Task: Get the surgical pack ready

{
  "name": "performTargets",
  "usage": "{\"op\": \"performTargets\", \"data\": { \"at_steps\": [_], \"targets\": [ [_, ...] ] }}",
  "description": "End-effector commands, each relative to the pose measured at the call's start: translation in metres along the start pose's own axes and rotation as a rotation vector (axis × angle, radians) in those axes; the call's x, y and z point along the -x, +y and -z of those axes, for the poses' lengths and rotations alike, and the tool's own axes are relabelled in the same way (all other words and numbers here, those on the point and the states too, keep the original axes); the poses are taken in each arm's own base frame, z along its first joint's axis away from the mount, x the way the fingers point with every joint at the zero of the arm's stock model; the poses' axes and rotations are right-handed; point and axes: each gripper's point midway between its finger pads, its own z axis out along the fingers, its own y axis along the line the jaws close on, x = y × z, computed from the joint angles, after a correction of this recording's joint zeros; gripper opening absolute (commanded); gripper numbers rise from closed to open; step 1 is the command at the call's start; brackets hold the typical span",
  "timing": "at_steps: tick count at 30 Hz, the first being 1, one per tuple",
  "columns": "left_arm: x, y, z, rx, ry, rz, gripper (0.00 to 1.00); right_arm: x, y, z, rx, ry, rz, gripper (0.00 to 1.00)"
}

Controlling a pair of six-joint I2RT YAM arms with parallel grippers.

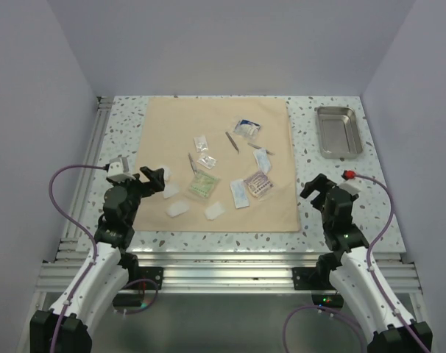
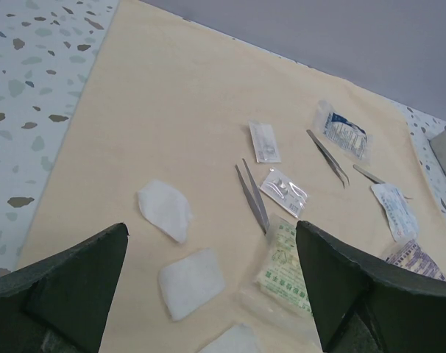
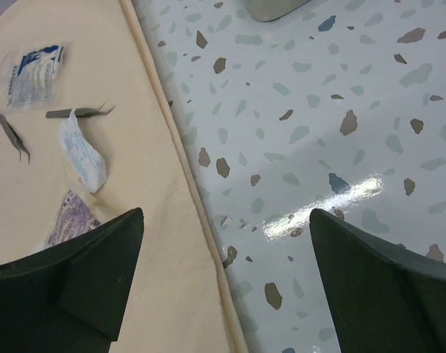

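Lying centre frame, large tan square cloth (image 1: 171,132) bears small clear, white and green sachets (image 1: 202,185) and thin metal instruments (image 1: 232,141); small rectangular steel tray (image 1: 338,131), whole only overhead, sits upper right. Left gripper (image 1: 157,181), right gripper (image 1: 316,186): jaws spread wide.

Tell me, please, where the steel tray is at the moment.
In the top view, the steel tray sits far right on the table, apart from the tan cloth and beyond the right gripper.
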Motion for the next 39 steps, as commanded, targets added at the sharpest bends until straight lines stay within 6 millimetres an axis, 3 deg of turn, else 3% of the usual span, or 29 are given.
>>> {"op": "performTargets", "data": {
  "at_steps": [1, 3, 7, 9, 11, 12, 13, 15, 16, 18, 19, 24, 28, 32, 36, 39],
  "targets": [
    [0.010, -0.008, 0.001, -0.035, -0.034, -0.010, 1.00, 0.009, 0.028, 0.003, 0.148, -0.007, 0.052, 0.95],
    [0.011, -0.009, 0.001, -0.038, -0.036, -0.010, 1.00, 0.004, 0.048, 0.006, 0.259, 0.022, 0.079, 0.89],
    [0.005, -0.008, 0.001, -0.046, -0.027, -0.011, 1.00, 0.005, 0.075, 0.005, 0.330, 0.119, 0.135, 0.90],
    [0.002, -0.009, 0.000, -0.052, -0.019, -0.011, 1.00, -0.012, 0.083, -0.003, 0.341, 0.222, 0.163, 0.88],
    [0.000, -0.009, 0.000, -0.058, -0.017, -0.012, 1.00, -0.015, 0.098, -0.006, 0.368, 0.277, 0.175, 0.84],
    [-0.001, -0.008, 0.000, -0.055, -0.015, -0.012, 1.00, -0.033, 0.098, -0.013, 0.355, 0.360, 0.193, 0.83],
    [-0.003, -0.008, 0.000, -0.057, -0.011, -0.012, 1.00, -0.030, 0.108, -0.014, 0.374, 0.374, 0.205, 0.80],
    [-0.004, -0.008, 0.000, -0.060, -0.008, -0.014, 1.00, -0.048, 0.113, -0.021, 0.380, 0.465, 0.224, 0.77],
    [-0.006, -0.008, 0.000, -0.061, -0.005, -0.014, 1.00, -0.046, 0.121, -0.023, 0.394, 0.478, 0.233, 0.75],
    [-0.006, -0.009, 0.000, -0.065, -0.003, -0.013, 1.00, -0.058, 0.122, -0.030, 0.386, 0.539, 0.263, 0.74],
    [-0.006, -0.009, -0.001, -0.068, -0.002, -0.014, 1.00, -0.055, 0.128, -0.032, 0.387, 0.552, 0.271, 0.74],
    [-0.008, -0.011, -0.001, -0.080, 0.005, -0.013, 1.00, -0.076, 0.138, -0.043, 0.406, 0.648, 0.323, 0.63],
    [-0.009, -0.012, -0.002, -0.083, 0.010, -0.010, 1.00, -0.096, 0.143, -0.050, 0.406, 0.718, 0.371, 0.62],
    [-0.009, -0.013, -0.003, -0.086, 0.013, -0.012, 1.00, -0.121, 0.138, -0.059, 0.382, 0.780, 0.404, 0.60],
    [-0.011, -0.012, -0.003, -0.084, 0.022, -0.012, 1.00, -0.128, 0.139, -0.058, 0.389, 0.796, 0.410, 0.37],
    [-0.011, -0.013, -0.004, -0.088, 0.025, -0.011, 1.00, -0.121, 0.145, -0.056, 0.407, 0.774, 0.396, 0.11]
  ]
}}
